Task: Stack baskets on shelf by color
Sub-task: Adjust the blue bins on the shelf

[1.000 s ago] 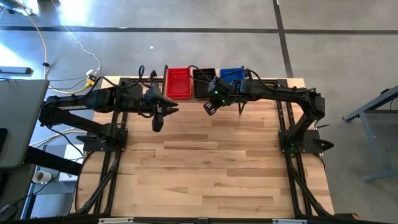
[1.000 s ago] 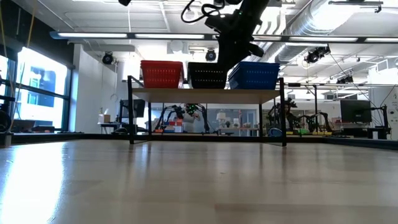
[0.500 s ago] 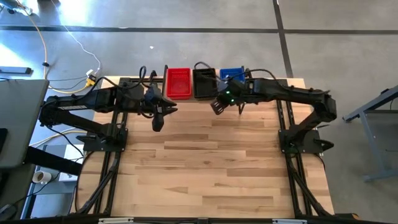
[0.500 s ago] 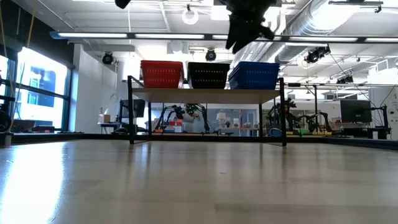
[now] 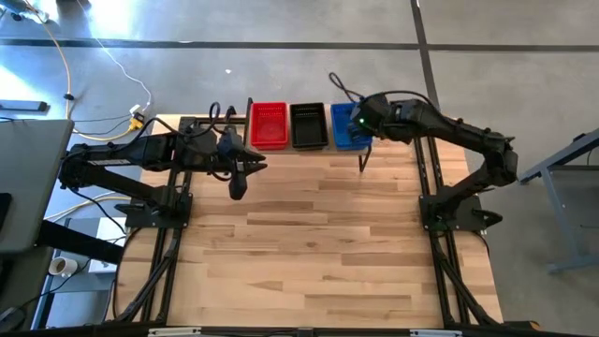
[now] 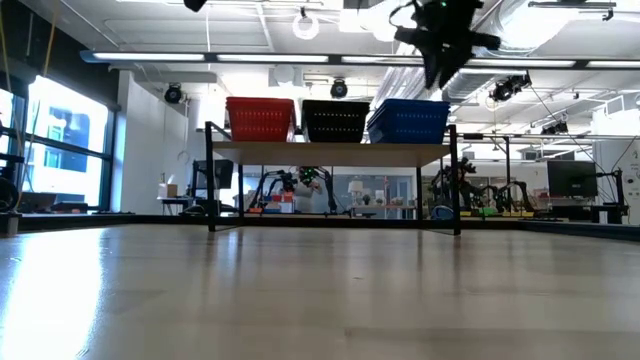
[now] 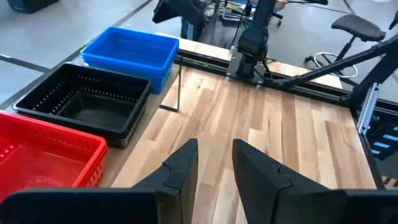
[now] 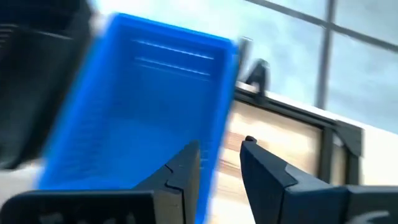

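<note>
Red, black, blue baskets (image 5: 309,125) sorted on shelf (image 6: 330,152) at tabletop's far edge. R gripper (image 5: 358,120) parted, empty, above blue stack; L gripper (image 5: 238,177) parted, idle. Lift clear w/o snagging rim.

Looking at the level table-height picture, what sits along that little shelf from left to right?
Red baskets → black baskets → blue baskets, all on the shelf. The right pincer hangs above the blue ones.

Three basket stacks (image 5: 308,125), one shelf (image 6: 330,151), two grippers (image 7: 214,163).
</note>
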Controlling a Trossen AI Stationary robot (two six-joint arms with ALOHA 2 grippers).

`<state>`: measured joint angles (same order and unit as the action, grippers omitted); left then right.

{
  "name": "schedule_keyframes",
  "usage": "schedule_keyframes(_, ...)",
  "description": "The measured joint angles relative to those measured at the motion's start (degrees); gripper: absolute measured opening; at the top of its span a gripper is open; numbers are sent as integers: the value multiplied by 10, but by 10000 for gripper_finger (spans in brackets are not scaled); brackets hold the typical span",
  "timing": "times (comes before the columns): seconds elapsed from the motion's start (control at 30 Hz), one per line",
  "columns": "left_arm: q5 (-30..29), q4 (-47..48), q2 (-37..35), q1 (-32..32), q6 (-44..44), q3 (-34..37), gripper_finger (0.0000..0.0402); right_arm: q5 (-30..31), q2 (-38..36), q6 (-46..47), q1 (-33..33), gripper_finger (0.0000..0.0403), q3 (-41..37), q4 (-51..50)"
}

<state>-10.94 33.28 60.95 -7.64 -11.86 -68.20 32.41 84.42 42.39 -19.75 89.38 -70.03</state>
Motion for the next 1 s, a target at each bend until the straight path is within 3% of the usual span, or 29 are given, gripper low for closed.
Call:
schedule_keyframes(0.27, 13, 0, -4, 11, 3, 0, 90, -3, 0, 13, -69, 100, 0, -66)
schedule_keyframes(0.53, 12, -1, -13, 22, 20, 0, 90, -81, 10, 2, -120, 101, 0, -80)
schedule_keyframes(1.0, 11, -1, -13, 22, 31, 0, 90, -151, 49, -19, -116, 101, 0, -71)
